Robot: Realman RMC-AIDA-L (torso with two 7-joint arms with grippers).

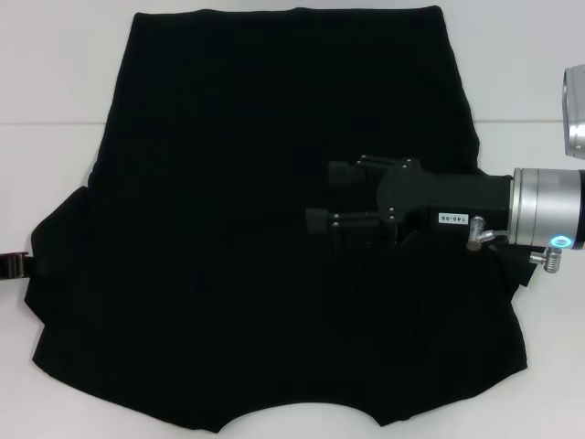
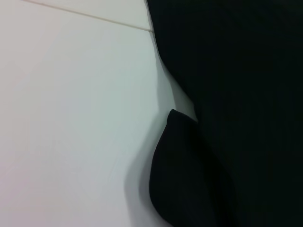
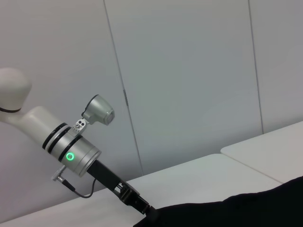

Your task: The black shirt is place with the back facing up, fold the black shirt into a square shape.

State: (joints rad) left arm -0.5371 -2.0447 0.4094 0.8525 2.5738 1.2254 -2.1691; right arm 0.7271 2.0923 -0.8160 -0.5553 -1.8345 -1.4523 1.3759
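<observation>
The black shirt (image 1: 238, 229) lies spread flat over most of the white table (image 1: 55, 73), its curved neckline toward me. My right gripper (image 1: 327, 194) hovers over the shirt's right half, pointing left, open with nothing between its fingers. My left gripper (image 1: 11, 265) shows only as a dark tip at the shirt's left sleeve edge. In the right wrist view the left gripper (image 3: 142, 208) reaches down to the shirt's edge (image 3: 236, 213); its fingers are hidden there. The left wrist view shows a rounded sleeve lobe (image 2: 189, 179) beside the shirt's body (image 2: 246, 71).
A seam line crosses the table (image 2: 71, 118) near its far part. A silver arm joint (image 1: 576, 110) hangs at the right edge. Grey wall panels (image 3: 189, 71) stand behind the table.
</observation>
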